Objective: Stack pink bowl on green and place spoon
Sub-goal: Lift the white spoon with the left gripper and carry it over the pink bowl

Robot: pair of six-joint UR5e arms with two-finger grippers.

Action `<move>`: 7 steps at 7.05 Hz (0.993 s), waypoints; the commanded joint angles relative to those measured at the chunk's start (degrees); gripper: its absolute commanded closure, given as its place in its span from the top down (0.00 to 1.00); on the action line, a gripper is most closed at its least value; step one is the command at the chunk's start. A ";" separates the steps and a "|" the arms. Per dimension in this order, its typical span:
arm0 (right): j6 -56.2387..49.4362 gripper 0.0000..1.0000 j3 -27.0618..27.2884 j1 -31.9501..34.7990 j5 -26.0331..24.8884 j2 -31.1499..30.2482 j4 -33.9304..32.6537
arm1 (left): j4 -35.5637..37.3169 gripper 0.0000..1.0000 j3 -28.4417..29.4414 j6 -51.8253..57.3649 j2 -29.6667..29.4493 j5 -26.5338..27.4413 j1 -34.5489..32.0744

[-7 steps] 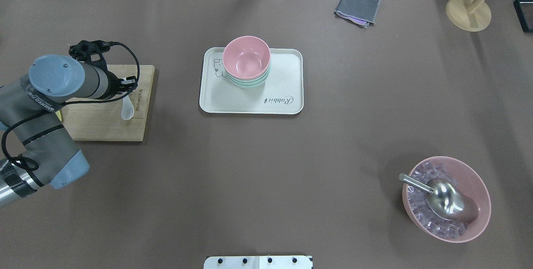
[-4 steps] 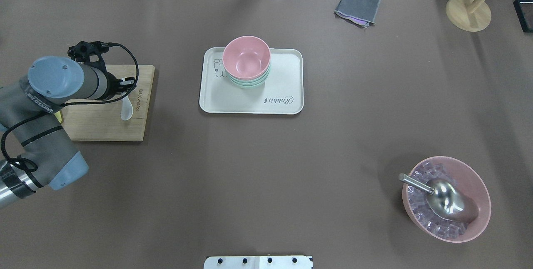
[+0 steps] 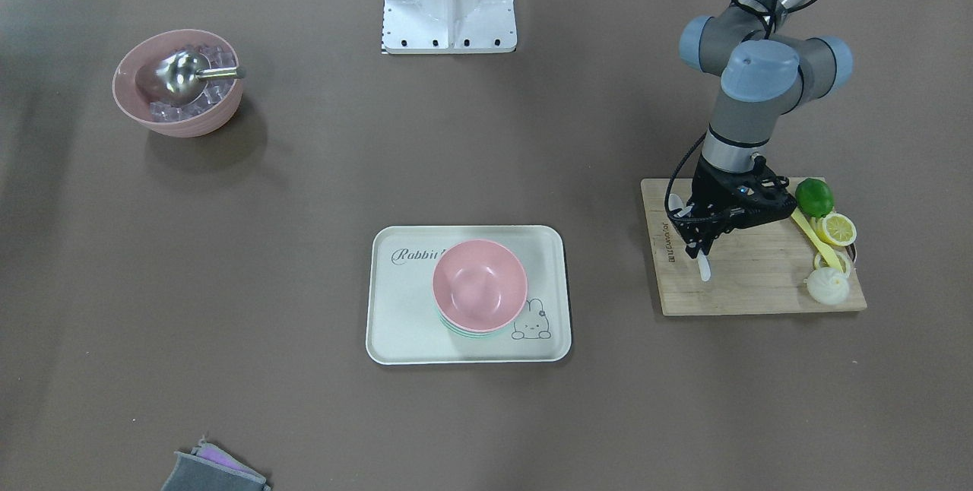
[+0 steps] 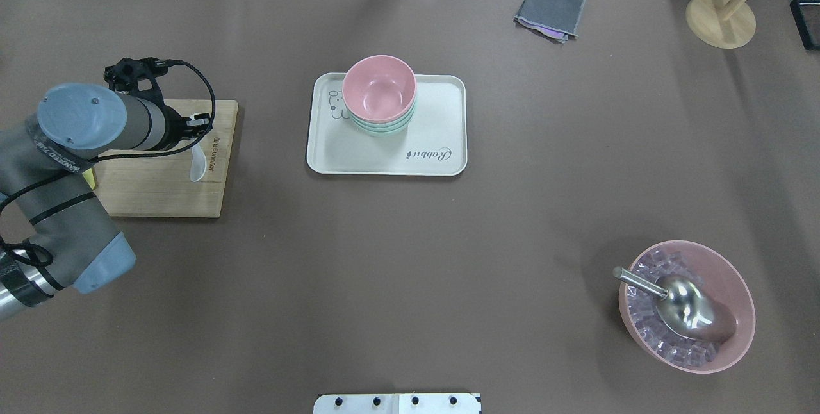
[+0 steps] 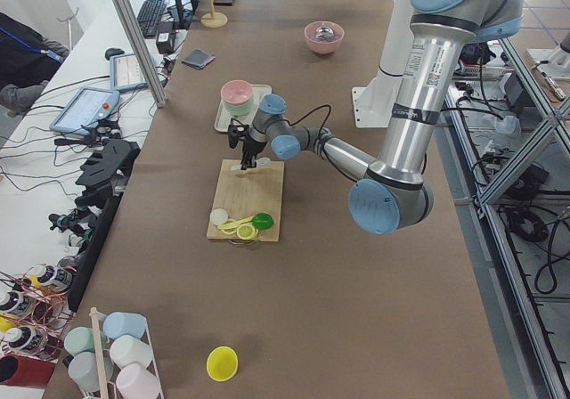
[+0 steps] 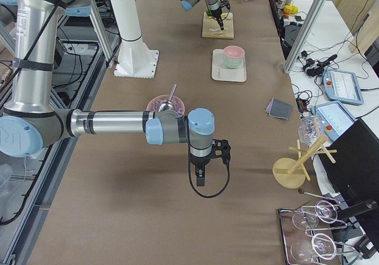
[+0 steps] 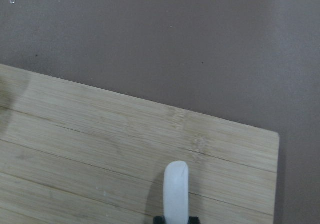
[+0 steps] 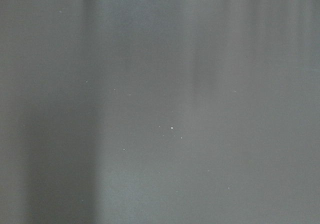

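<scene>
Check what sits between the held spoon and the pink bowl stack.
Overhead view: past the spoon come only the cutting board edge, bare table, then the tray floor before the pink bowl.

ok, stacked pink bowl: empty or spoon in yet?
Empty: pink bowl interior is bare; left gripper holds the spoon at the cutting board.

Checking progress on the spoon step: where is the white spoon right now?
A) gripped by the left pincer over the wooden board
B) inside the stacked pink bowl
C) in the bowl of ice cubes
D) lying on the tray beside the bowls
A: the white spoon hangs from the left pincer, which is shut on its handle, over the wooden board; the pink bowl on the tray holds nothing.
</scene>
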 commanded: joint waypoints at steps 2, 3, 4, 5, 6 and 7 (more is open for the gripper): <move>0.00 1.00 -0.27 0.09 1.97 -1.48 -0.01 | 14.51 0.00 -1.90 -16.36 -12.94 4.52 0.77; 0.00 1.00 -0.10 0.35 1.97 -1.84 -0.01 | 21.74 0.00 -1.63 -21.99 -19.12 5.52 1.90; 0.00 1.00 -0.18 0.44 1.97 -1.85 -0.01 | 23.29 0.00 1.59 -27.27 -24.31 6.66 3.57; 0.00 1.00 -0.36 0.44 1.97 -1.76 -0.01 | 23.22 0.00 12.06 -30.54 -32.98 12.24 5.24; 0.09 1.00 -0.45 0.44 1.97 -1.67 -0.01 | 22.44 0.00 22.00 -34.75 -40.46 13.77 6.04; 0.09 1.00 -0.53 0.44 1.97 -1.50 -0.01 | 22.17 0.00 24.88 -35.23 -42.54 13.88 6.66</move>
